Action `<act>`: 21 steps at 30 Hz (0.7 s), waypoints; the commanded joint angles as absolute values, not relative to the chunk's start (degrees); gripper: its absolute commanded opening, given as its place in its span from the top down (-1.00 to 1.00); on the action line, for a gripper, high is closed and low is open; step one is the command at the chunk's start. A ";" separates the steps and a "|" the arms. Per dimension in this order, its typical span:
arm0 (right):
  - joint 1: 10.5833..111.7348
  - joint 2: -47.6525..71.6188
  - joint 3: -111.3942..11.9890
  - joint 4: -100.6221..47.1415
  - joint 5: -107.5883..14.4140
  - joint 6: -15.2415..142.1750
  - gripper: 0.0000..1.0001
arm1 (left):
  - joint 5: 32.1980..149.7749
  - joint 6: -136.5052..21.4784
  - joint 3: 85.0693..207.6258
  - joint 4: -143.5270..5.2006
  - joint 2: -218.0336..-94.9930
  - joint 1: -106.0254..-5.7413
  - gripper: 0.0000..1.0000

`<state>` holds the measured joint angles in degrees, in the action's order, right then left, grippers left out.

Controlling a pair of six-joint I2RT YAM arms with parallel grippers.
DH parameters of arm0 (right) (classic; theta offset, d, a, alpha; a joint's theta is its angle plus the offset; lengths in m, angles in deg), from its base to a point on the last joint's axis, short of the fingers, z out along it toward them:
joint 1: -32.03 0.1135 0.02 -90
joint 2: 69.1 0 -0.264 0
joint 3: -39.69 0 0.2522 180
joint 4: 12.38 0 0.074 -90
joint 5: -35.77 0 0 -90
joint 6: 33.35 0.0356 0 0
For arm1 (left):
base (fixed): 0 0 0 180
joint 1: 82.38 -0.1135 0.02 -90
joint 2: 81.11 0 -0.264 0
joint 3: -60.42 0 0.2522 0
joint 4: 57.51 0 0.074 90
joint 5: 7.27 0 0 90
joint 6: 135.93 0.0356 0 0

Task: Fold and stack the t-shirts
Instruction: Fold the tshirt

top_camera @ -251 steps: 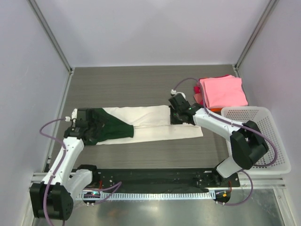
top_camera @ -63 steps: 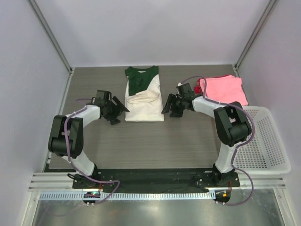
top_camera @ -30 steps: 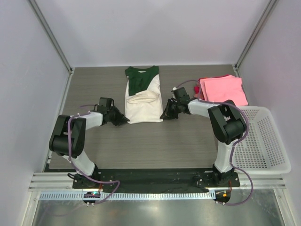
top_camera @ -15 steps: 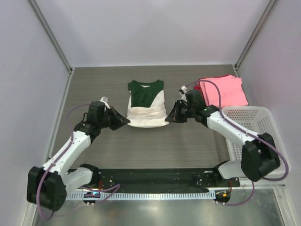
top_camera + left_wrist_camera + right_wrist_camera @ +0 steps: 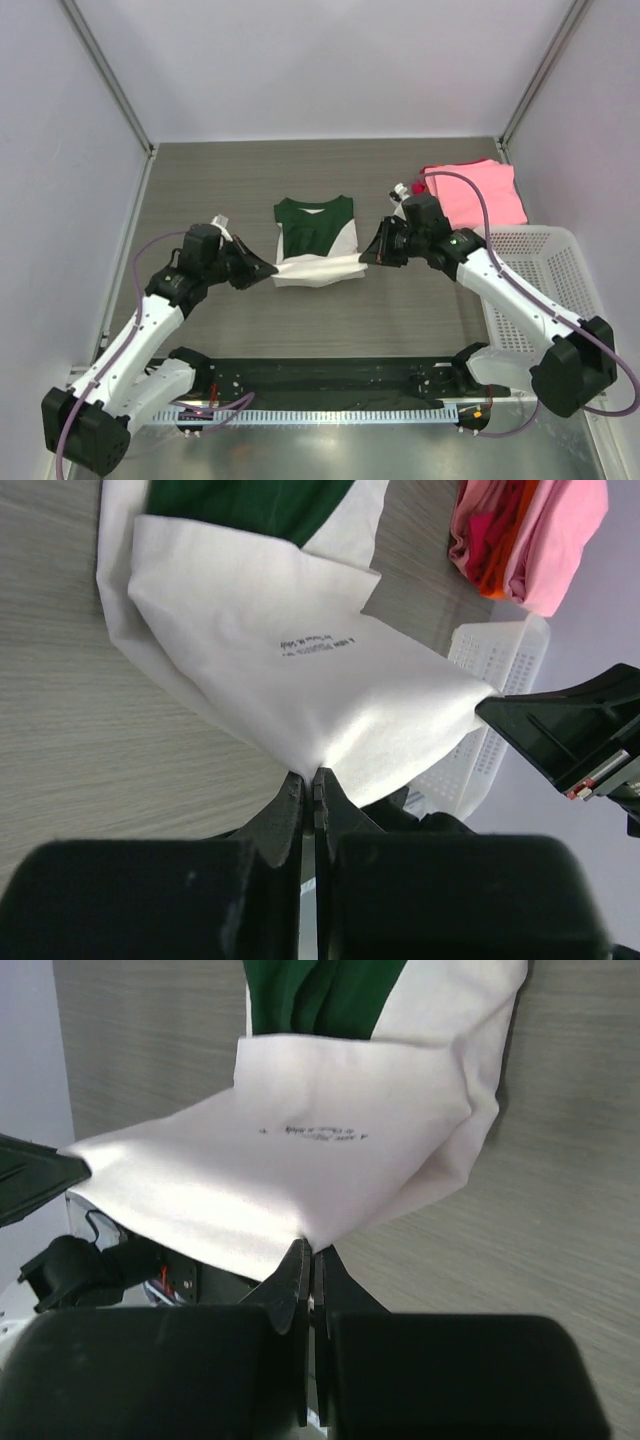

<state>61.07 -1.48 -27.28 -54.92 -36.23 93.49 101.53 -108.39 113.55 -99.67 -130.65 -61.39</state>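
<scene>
From above, the cream-and-green t-shirt sits mid-bench, well left of the pink-topped folded stack beside the basket. A second ago it lay longer and farther back. Now it is drawn toward the arms, its near hem raised between the left claw and the right claw.

The left wrist view shows the left claw pinched fully closed on a corner of white cloth. The lifted panel of the t-shirt stretches taut toward the other claw, and the green collar end rests on the bench.

The right wrist view mirrors it: the right claw is clamped shut on the opposite hem corner.

The final hem-to-collar fold looks to be underway. Stacking is not yet done.
</scene>
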 commanded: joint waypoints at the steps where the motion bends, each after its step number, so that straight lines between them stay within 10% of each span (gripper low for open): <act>1: 60.60 2.87 -33.47 -54.80 -41.22 91.72 0.98 | 98.38 -105.97 119.17 -99.04 -136.63 -62.16 1.00; 18: 51.46 36.35 -56.33 -47.17 -38.50 91.98 0.98 | 100.48 -103.76 140.26 -84.11 -177.65 -71.83 0.95; 21: 49.97 43.56 -61.16 -45.41 -39.55 92.77 0.55 | 103.11 -102.55 147.98 -80.41 -185.84 -72.27 0.19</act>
